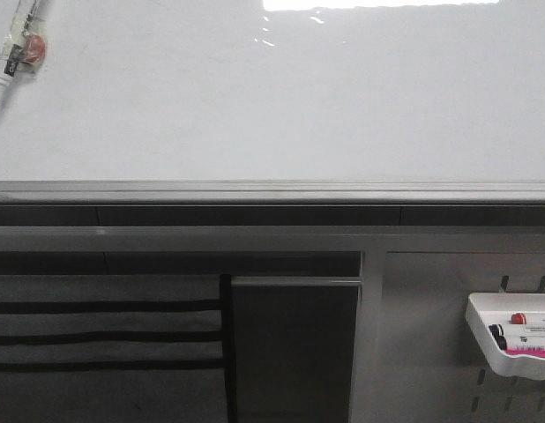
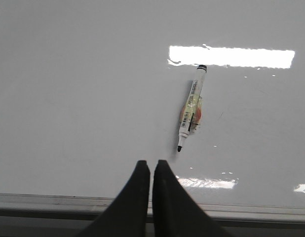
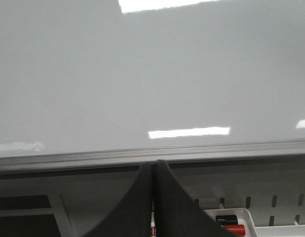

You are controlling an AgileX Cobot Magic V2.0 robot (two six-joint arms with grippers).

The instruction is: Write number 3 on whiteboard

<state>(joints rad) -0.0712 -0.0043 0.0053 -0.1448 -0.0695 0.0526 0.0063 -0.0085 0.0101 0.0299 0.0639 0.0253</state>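
Whiteboard (image 1: 281, 106) lay blank, no 3 visible on it. Marker (image 2: 191, 109) rested on whiteboard, just beyond left gripper (image 2: 151, 165), fingers pressed together, empty. Right gripper (image 3: 153, 168) likewise closed, over whiteboard's edge rail (image 3: 68, 159).

Whiteboard with one marker on it
The glossy whiteboard (image 1: 281, 106) bears a marker (image 1: 17, 48) at its far left corner, uncapped tip showing.
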